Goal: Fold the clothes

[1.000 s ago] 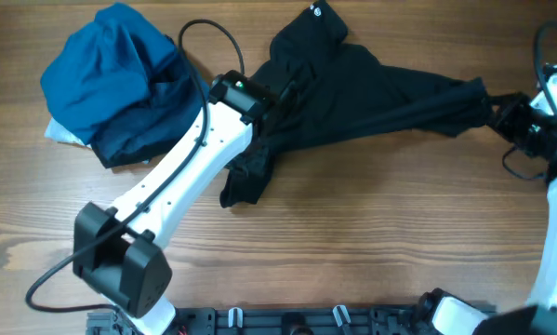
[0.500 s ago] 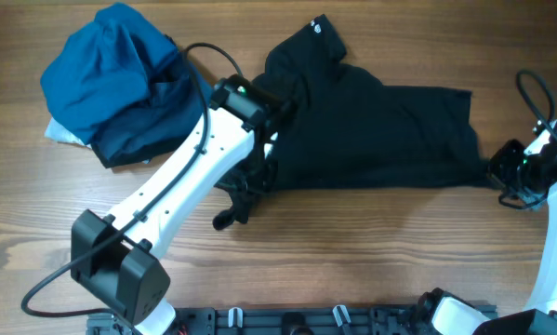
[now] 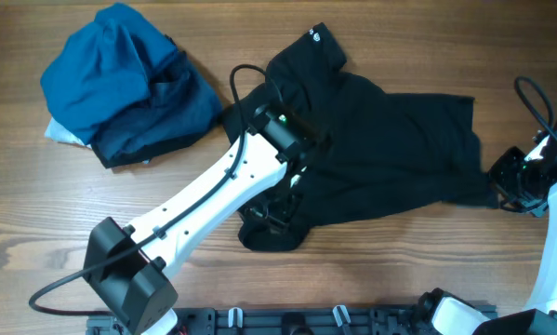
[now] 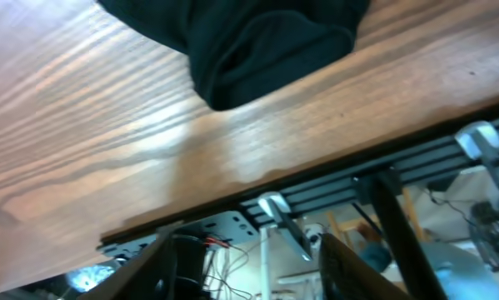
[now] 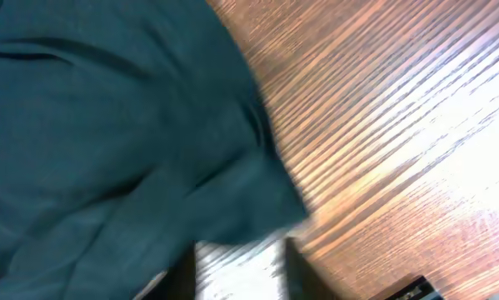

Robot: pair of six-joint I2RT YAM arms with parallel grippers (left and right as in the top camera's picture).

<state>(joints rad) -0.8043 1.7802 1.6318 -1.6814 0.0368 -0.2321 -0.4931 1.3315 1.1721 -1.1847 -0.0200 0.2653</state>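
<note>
You see the black shirt [image 3: 390, 149] lying rumpled mid-surface [image 3: 399, 270], right of the blue bundle [image 3: 120, 84]. Your left end effector [image 4: 246, 243] hangs released above the shirt's lower-left part. Your right end effector [image 5: 241, 250], also released, sits just beside its right edge.

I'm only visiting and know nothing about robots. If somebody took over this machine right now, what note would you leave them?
Left hand: open, empty, beside the bunched near corner of the black shirt.
Right hand: looks open, holding nothing, at the shirt's right edge.
Shirt: spread out but rumpled on the wooden table.
Done: shirt roughly laid out; no fold made.
Left: smooth it, then fold. Leave the blue garment pile alone.
</note>
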